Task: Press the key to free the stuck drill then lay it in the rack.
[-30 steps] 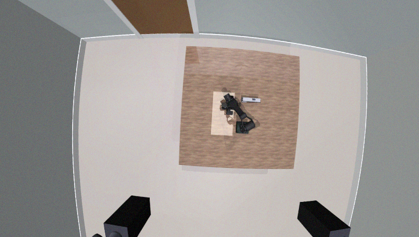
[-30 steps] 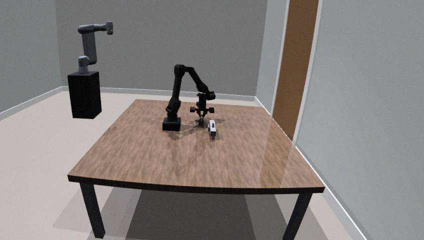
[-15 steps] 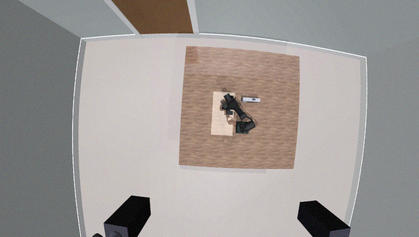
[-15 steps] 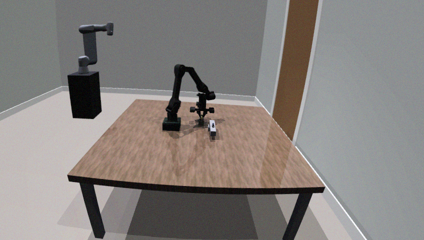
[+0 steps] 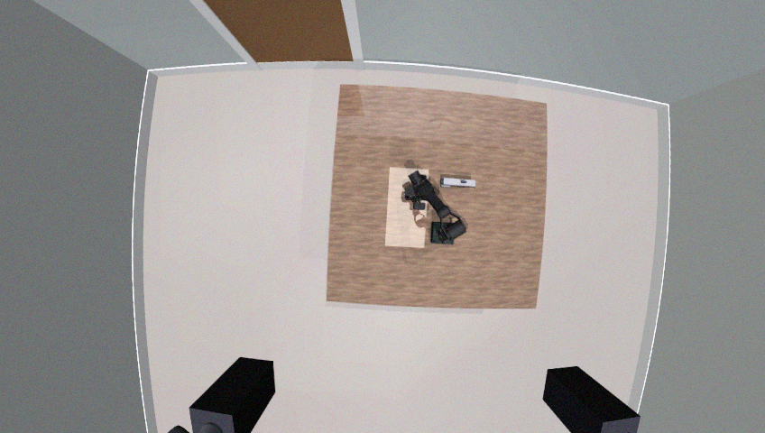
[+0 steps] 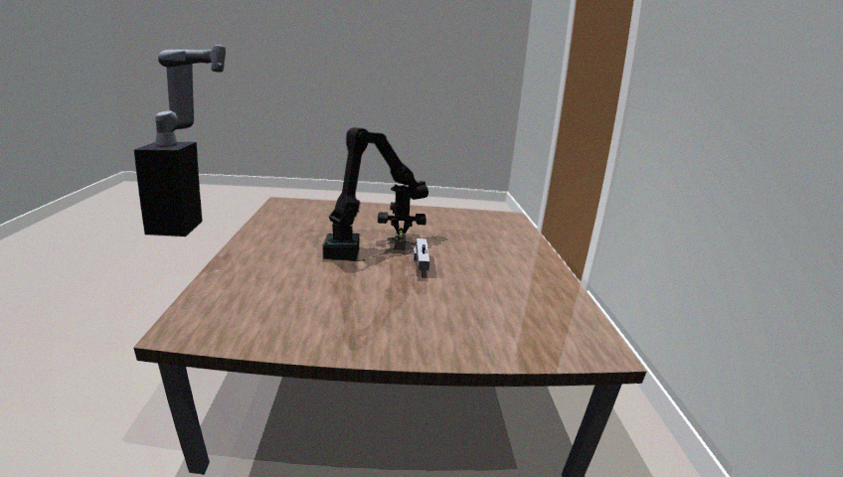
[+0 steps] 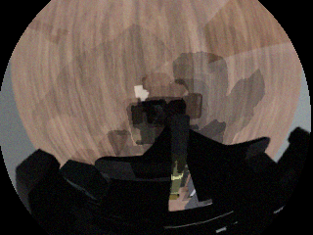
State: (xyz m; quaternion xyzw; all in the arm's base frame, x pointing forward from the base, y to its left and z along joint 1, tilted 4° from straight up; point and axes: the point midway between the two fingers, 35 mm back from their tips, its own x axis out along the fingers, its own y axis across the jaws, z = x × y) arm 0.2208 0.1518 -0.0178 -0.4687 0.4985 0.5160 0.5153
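My gripper [image 6: 401, 232] [image 7: 172, 128] points down and is shut on the drill. The drill [image 6: 400, 235] [image 7: 176, 168] is a slim yellow rod; its exact tilt is unclear. A small dark patch lies just below and beyond the fingertips in the wrist view. I cannot tell what it is, or whether the drill touches anything there. The pale grey housing [image 5: 454, 182] [image 6: 421, 259], with the dark key [image 5: 463, 181] [image 6: 423, 248] on top, stands apart from the gripper. In the top view the arm hides the fingertips and the drill.
The arm's base [image 5: 436, 235] [image 6: 340, 246] stands on the wooden table [image 5: 375, 279] [image 6: 283, 307]. A pale rectangle [image 5: 397, 230] shows under the arm from above. Shadows lie under the gripper. A grey robot [image 6: 180, 94] on a black pedestal stands beyond the table.
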